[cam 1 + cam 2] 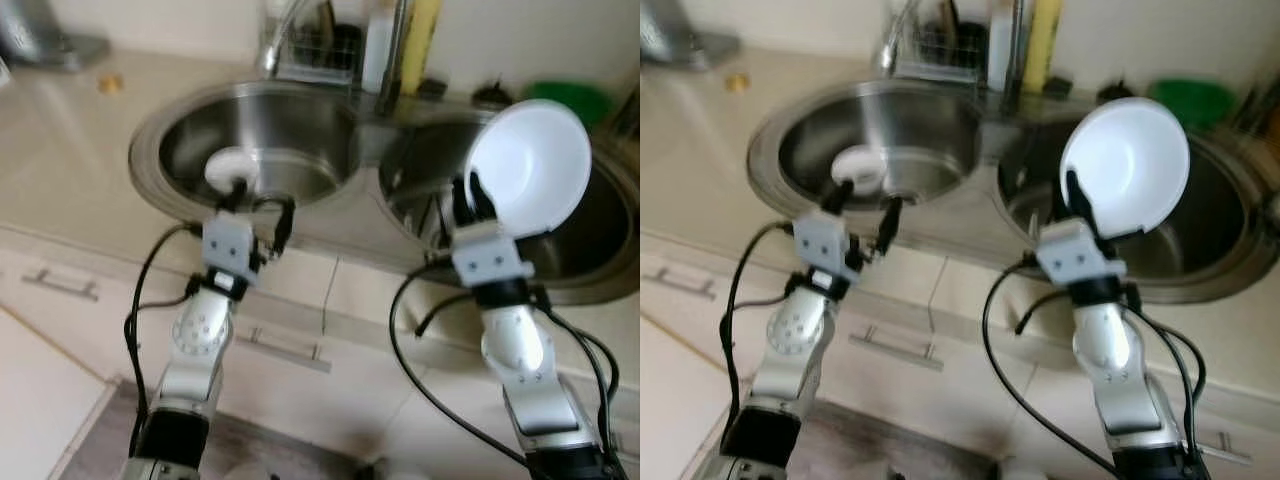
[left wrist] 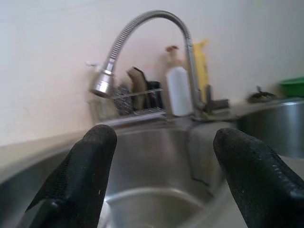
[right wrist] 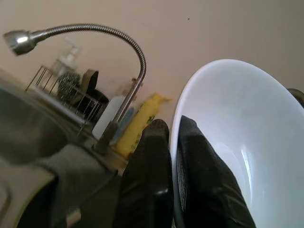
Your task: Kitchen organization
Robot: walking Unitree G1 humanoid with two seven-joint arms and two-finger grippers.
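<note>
A white bowl [image 1: 535,165] is held up on edge over the right sink basin [image 1: 600,260], my right gripper [image 1: 472,200] shut on its rim. The right wrist view shows the bowl [image 3: 247,137] pinched between the two black fingers [image 3: 149,180]. My left gripper [image 1: 262,205] stands open at the front rim of the left sink basin [image 1: 185,150], nothing between its fingers [image 2: 80,180]. A small white dish [image 1: 230,168] lies in the bottom of the left basin, just beyond the left gripper.
A curved steel faucet [image 2: 142,28] rises behind the sinks, with a wire rack [image 2: 135,97], a white soap bottle [image 2: 179,90] and a yellow bottle [image 1: 420,40] beside it. A green bowl [image 1: 570,100] sits at the back right. Cabinet drawers with handles [image 1: 285,350] lie below the counter.
</note>
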